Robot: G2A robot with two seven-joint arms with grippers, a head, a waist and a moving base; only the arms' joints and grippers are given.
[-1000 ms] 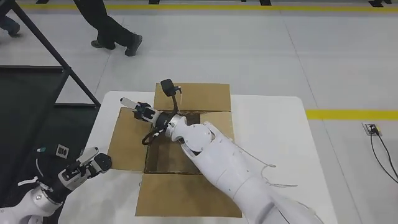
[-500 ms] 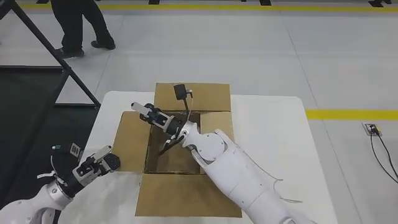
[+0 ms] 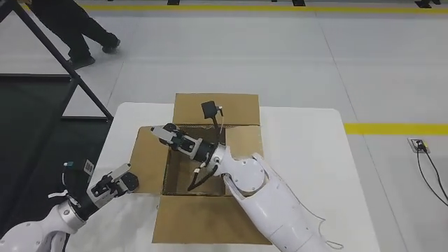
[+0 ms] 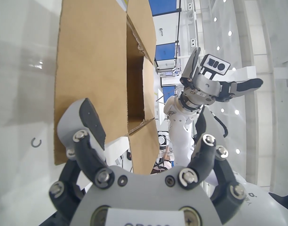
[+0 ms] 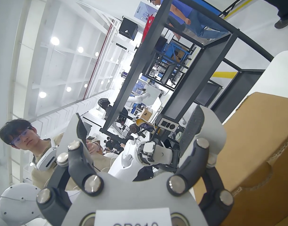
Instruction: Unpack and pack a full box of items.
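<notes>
At the near left of the white worktop (image 3: 308, 154), the left gripper (image 4: 146, 128) is held low, just beside the outer edge of the left flap (image 3: 147, 161) of the box (image 3: 210, 220). Whether it touches the cardboard cannot be told. Its fingers are spread and nothing is held between them.

The box is set in the middle of the worktop, upright, with three flaps folded outward and the right one folded inward over part of the opening. Its opening is crossed by the right arm, which is stretched from the near side toward the far left.

Farther off, the right gripper (image 5: 137, 128) is held above the far left corner of the opening, raised clear of the cardboard, as is seen from the left wrist view. Its fingers are likewise spread wide, and nothing is gripped between them.
</notes>
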